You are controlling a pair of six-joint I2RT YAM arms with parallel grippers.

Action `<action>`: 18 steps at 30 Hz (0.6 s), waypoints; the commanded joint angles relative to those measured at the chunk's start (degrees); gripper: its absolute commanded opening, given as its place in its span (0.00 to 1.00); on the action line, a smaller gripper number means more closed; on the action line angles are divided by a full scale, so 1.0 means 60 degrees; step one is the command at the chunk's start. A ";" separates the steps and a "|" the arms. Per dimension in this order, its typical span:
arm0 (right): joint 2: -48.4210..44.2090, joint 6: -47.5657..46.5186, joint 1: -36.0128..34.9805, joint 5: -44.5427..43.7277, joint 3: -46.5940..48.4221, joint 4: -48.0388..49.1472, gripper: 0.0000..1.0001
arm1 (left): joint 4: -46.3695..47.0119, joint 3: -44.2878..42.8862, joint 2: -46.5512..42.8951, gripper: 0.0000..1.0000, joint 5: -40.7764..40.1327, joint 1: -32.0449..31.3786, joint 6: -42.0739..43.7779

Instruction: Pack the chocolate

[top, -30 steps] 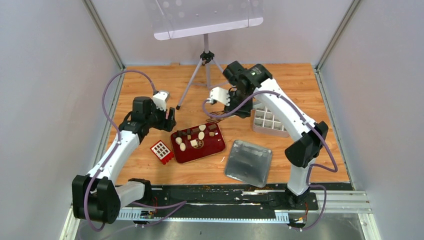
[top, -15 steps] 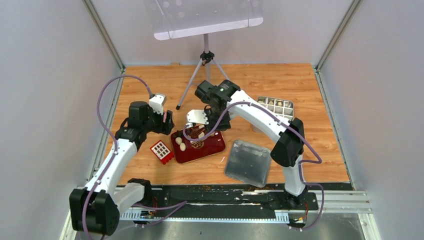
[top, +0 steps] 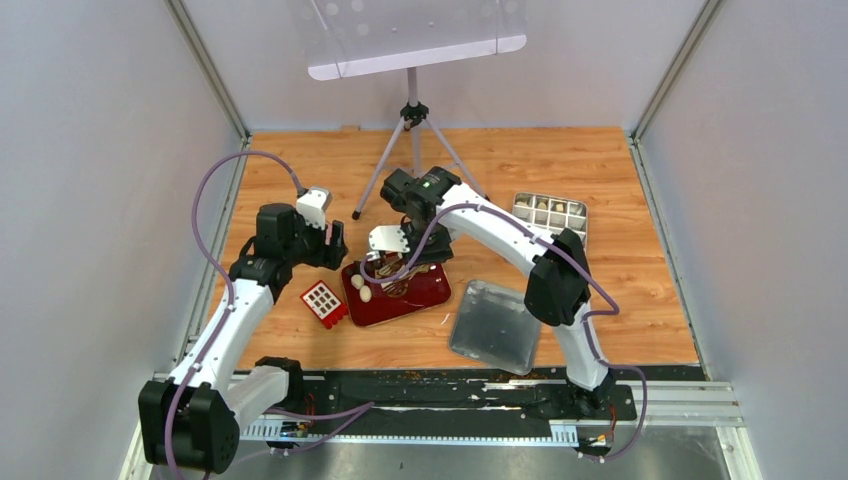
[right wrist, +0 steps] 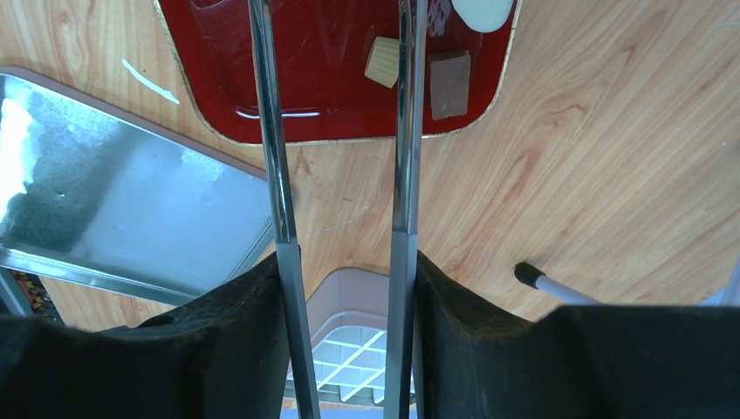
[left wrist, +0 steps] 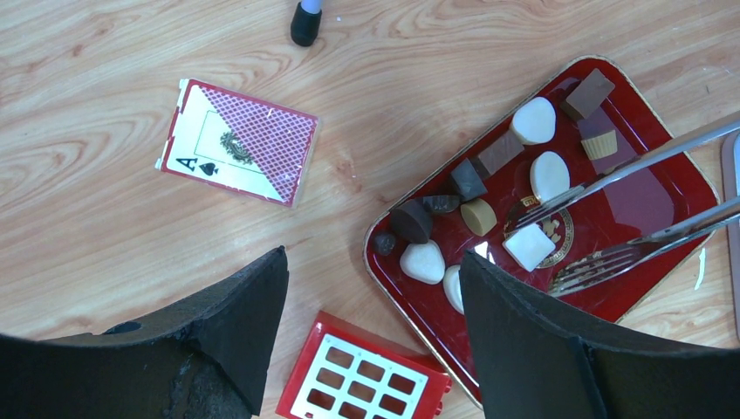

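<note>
Right gripper (right wrist: 347, 284): partly open. Each finger carries a long metal fork (left wrist: 611, 170), so the pair works like tongs. I see nothing pinched between them.
Fork tips: low over the tray, one on each side of a white square piece (left wrist: 530, 247). I cannot tell whether they touch it.
Left gripper (left wrist: 373, 288): wide open and empty. It hovers above the wood just left of the tray.
Chocolate (left wrist: 549, 175): loose on the red tray (left wrist: 663, 192), which lies near the middle of the desk, a little toward the near edge. There are cream ovals, dark blocks and a few tan pieces, most of them crowded in the tray's left half.
Handling: I judge the pieces light, hard and smooth, so they can slip between steel tines. Too strong a squeeze may chip or mark them.
Where to hold: on two flat opposite sides and low down for the blocks. For the ovals, across the narrow width.
Gridded box (top: 550, 213): toward the far right corner, well apart from the tray. It is probably the place for packing. Some cells seem filled, but they are too small to be sure.
Metal lid (top: 497, 325): near the near edge, just right of the tray.
Other things: a playing card (left wrist: 237, 140), a small red box (left wrist: 362, 380) and a tripod (top: 412, 110).
</note>
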State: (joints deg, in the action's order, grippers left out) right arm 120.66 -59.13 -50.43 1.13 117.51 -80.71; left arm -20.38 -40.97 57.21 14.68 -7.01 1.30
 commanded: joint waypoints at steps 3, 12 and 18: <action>0.0447 -0.0225 -0.0027 0.0111 0.0666 0.0224 0.45 | 0.0207 0.0002 -0.0199 0.80 0.0045 0.0087 -0.0176; 0.0083 -0.0445 -0.0014 -0.0077 0.0899 -0.0203 0.22 | 0.0259 -0.0041 -0.0048 0.80 0.0137 0.0103 -0.0176; -0.1488 -0.0264 0.0481 0.0238 0.0733 -0.0480 0.20 | 0.0404 -0.0057 0.0206 0.80 0.0235 0.0112 -0.0177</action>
State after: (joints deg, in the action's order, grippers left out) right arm 122.10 -60.58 -49.78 0.97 120.36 -81.56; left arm -20.29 -40.97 57.69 15.09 -6.87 1.13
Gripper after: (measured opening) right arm 0.353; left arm 0.797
